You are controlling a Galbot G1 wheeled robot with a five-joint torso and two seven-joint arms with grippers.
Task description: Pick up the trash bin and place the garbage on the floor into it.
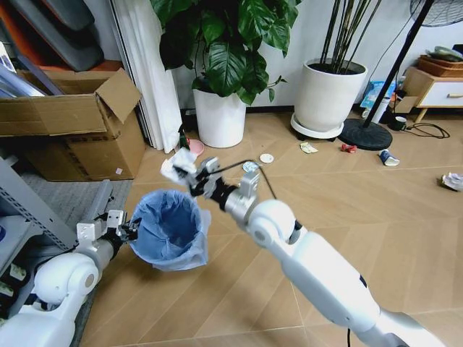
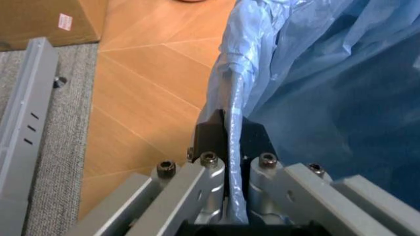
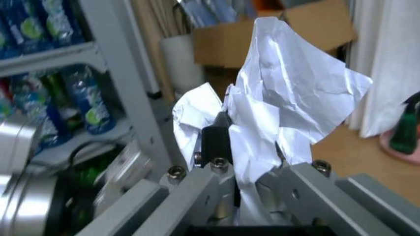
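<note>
My left gripper (image 2: 226, 142) pinched the rim of the small round dark trash bin (image 1: 171, 230), lined with crinkly light blue plastic, holding it off the tan herringbone floor (image 1: 347, 195). I could see nothing inside but liner. My right gripper (image 1: 189, 172) hung just above the bin's far edge, clamped on a crumpled white paper wad (image 3: 288, 108). Other litter (image 1: 309, 147) lay scattered near the white plant pots (image 1: 329, 94).

Place: a lived-in room, home or office lounge.
Floor (image 1: 347, 195): herringbone wood.
Greenery: potted plants (image 1: 224, 65) in white pots by the wall.
Storage: cardboard box (image 1: 69, 123), metal shelf with bottles (image 3: 78, 93).
Furniture: small wooden cabinet (image 1: 438, 87).
</note>
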